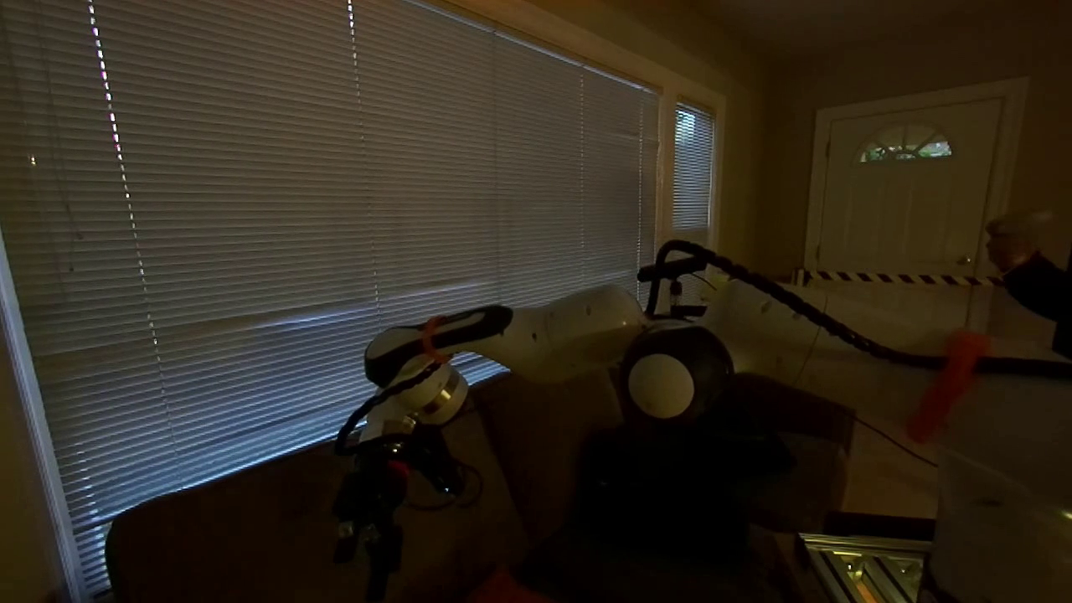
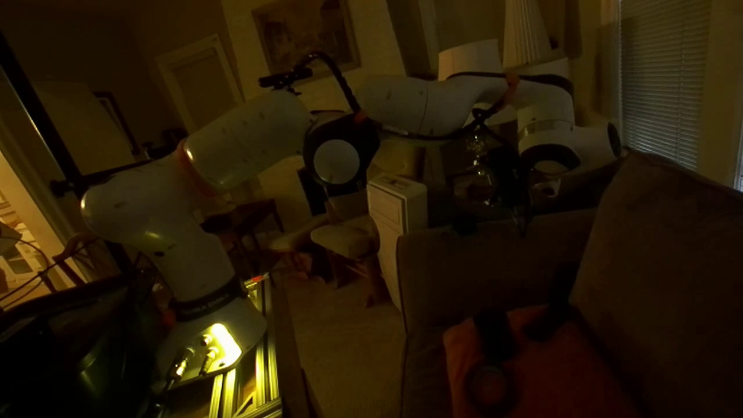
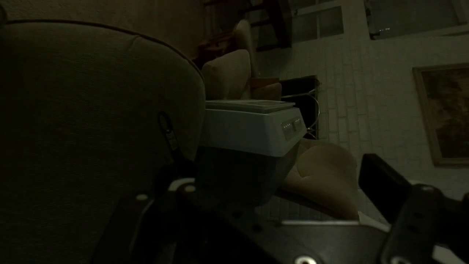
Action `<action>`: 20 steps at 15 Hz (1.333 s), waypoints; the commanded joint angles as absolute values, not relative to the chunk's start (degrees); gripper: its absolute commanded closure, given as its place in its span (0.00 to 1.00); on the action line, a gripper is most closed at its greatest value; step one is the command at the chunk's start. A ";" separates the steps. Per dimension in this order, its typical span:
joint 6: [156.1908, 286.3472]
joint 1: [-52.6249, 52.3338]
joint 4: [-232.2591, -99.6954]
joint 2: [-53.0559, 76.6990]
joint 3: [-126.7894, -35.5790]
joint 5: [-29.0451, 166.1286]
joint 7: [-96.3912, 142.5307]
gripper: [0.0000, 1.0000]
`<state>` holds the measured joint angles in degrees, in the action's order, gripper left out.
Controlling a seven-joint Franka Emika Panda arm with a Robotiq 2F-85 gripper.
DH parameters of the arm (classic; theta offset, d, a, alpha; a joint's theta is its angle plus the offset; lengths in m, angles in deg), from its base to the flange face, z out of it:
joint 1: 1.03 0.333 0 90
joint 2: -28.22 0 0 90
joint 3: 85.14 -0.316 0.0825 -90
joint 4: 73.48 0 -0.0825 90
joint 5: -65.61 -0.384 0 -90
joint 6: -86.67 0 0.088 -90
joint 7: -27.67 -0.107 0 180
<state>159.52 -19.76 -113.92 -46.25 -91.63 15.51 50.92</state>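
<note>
Over the sofa [image 2: 464, 273] — outstretched arm [image 2: 336, 162]

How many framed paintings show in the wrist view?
1: the painting on the pale brick wall, at the right edge of the picture and partly cut off. Others may be hidden in the dark areas.

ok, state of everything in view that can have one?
Claw: open
Dark loop-ended item: lying on the sofa; claw contact unclear
Front door: shut
Window blinds: lowered
Striped strip: stretched across in front of the door
White boxy appliance: upright; on or off, can't tell
Robot base panel: brightly lit
Orange fabric item: lying on the sofa
</note>
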 commanded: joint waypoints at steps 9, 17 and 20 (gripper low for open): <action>151.10 -19.22 -106.13 -54.81 -93.57 20.89 48.70 0.00; 155.66 -17.29 -108.38 -57.25 -97.16 20.25 49.84 0.00; 157.64 -16.93 -109.97 -57.24 -97.59 19.68 49.97 0.00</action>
